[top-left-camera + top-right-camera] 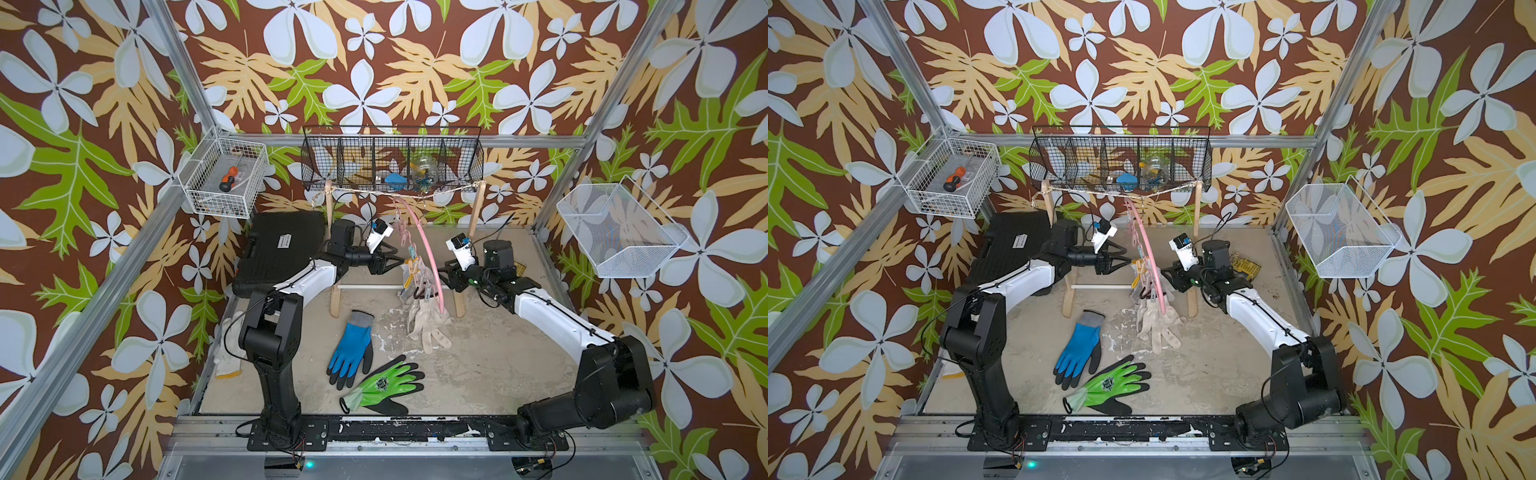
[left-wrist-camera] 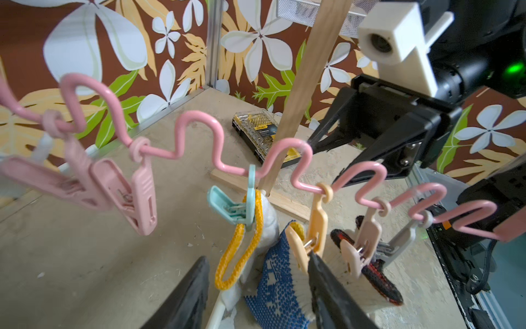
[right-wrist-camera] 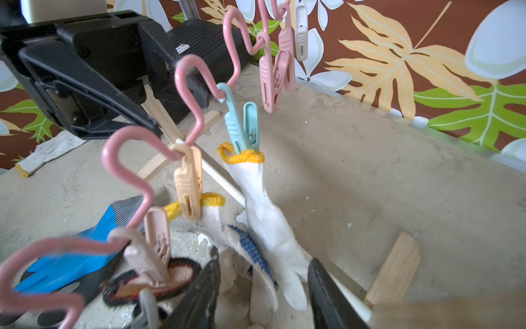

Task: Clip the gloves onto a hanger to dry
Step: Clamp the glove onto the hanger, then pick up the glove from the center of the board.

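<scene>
Wrist-only: yellow cuff [image 3: 242,156] in teal clip [image 3: 236,122]; left gripper [image 2: 257,256], right gripper [image 3: 264,261] both spread, hanger [image 2: 199,114] between; green glove [image 1: 386,384] top-only.

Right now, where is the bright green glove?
In both top views the green glove lies on the table near its front edge, right beside the blue glove.

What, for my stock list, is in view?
pink plastic wavy hanger: one, on wooden rack
small plastic clips: several, pastel, on hanger
knit gloves: three or more, whitish, clipped up
blue-and-black coated glove: one, on table
green-and-black coated glove: one, on table
white knit glove: one, table's left edge
black plastic case: one, rear left
yellow bit box: one, rear right
wire baskets: three, two white, one black, on walls
left hand and right hand: two, black, open, flanking hanger
</scene>
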{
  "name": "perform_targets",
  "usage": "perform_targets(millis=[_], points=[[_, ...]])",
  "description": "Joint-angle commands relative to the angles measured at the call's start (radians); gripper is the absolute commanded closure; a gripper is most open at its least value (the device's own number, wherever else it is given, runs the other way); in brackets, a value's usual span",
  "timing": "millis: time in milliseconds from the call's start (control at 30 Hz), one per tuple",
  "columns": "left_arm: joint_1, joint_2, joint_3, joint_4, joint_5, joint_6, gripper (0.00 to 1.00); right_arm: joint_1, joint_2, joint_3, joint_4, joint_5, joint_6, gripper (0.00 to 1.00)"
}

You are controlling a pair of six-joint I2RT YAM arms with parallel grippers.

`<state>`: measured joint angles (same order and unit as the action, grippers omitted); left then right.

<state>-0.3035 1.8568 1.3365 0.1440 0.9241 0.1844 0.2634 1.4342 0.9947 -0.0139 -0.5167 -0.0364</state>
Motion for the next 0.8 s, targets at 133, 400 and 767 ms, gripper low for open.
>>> perform_targets(millis=[133, 400, 767], points=[[0.002, -0.116, -0.125, 0.017, -0.086, -0.11, 0.42, 0.002, -0.146, -0.073, -0.103, 0.056, 0.089, 0.46], [-0.027, -0.277, -0.266, -0.039, -0.194, -0.19, 0.42, 0.004, -0.319, -0.17, -0.242, 0.044, 0.165, 0.44], [-0.061, -0.57, -0.522, -0.213, -0.527, -0.284, 0.42, 0.126, -0.518, -0.315, -0.354, 0.046, 0.328, 0.41]])
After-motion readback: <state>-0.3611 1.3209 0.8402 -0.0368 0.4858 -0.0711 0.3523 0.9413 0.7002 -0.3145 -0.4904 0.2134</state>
